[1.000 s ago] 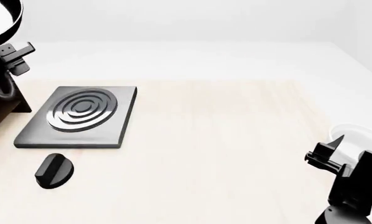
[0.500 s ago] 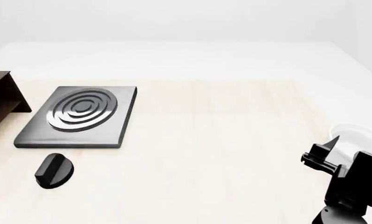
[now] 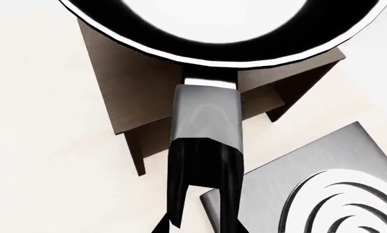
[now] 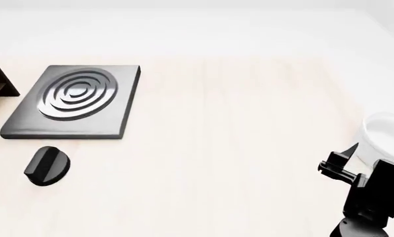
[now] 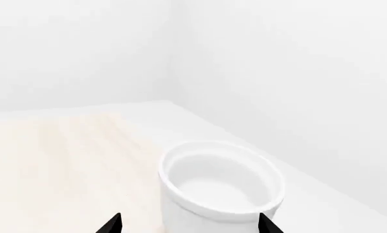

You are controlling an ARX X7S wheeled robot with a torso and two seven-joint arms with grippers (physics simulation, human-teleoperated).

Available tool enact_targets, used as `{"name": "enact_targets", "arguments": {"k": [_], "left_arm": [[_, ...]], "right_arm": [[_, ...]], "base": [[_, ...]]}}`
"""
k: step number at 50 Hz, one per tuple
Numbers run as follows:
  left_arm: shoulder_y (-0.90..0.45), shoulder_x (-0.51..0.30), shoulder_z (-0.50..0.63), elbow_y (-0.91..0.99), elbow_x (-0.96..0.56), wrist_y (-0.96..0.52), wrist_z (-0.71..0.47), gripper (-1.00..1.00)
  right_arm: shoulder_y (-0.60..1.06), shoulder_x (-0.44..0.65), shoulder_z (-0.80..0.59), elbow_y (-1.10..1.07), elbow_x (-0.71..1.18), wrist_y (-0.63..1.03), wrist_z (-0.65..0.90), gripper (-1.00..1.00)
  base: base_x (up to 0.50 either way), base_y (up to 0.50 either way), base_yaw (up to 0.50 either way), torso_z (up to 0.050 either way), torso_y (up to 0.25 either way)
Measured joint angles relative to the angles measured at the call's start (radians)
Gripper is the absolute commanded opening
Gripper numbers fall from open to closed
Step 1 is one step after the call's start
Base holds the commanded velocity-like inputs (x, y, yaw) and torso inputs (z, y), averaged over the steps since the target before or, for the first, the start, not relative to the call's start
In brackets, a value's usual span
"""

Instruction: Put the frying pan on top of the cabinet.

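In the left wrist view the frying pan [image 3: 206,52], black with a glossy white-reflecting inside, hangs above the dark brown cabinet [image 3: 135,92]. Its grey handle [image 3: 205,116] runs back to my left gripper [image 3: 200,225], which is shut on the handle's dark end. I cannot tell whether the pan touches the cabinet top. In the head view only a corner of the cabinet [image 4: 1,84] shows at the left edge; the pan and left gripper are out of that view. My right gripper [image 4: 345,165] is open and empty, its tips short of a white bowl [image 5: 219,182].
A flat grey hob [image 4: 72,101] with concentric rings lies right of the cabinet, also in the left wrist view [image 3: 323,165]. A black knob [image 4: 47,165] lies in front of the hob. The white bowl [image 4: 388,136] stands at the table's right edge.
The left arm with the pan went out of the head view at the upper left. The head view then tilted down, so hob and knob shifted up-left. The right gripper stayed still.
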Motion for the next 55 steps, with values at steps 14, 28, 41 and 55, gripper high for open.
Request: {"name": "enact_targets", "arguments": {"k": [14,28,41,55], "left_arm": [[0.0,0.006,-0.015,0.0,-0.017,0.008,0.014,-1.0],[-0.012,0.009,-0.013,0.0,-0.019,0.017,0.027,1.0],[-0.03,0.005,0.01,0.001,-0.011,0.042,0.051,1.0],[-0.085,0.03,0.104,0.001,0.011,0.086,0.131,1.0]], "right_arm": [[-0.004,0.001,-0.005,0.003,0.004,-0.006,0.001,1.0],[-0.008,0.004,-0.009,0.005,0.007,-0.011,0.002,1.0],[-0.01,0.005,-0.014,0.008,0.01,-0.016,0.003,1.0],[-0.011,0.007,-0.02,0.008,0.013,-0.019,0.004,1.0]], "base": [[0.0,0.0,0.0,0.0,-0.049],[0.0,0.0,0.0,0.0,0.0],[0.0,0.0,0.0,0.0,0.0],[0.0,0.0,0.0,0.0,0.196]]}}
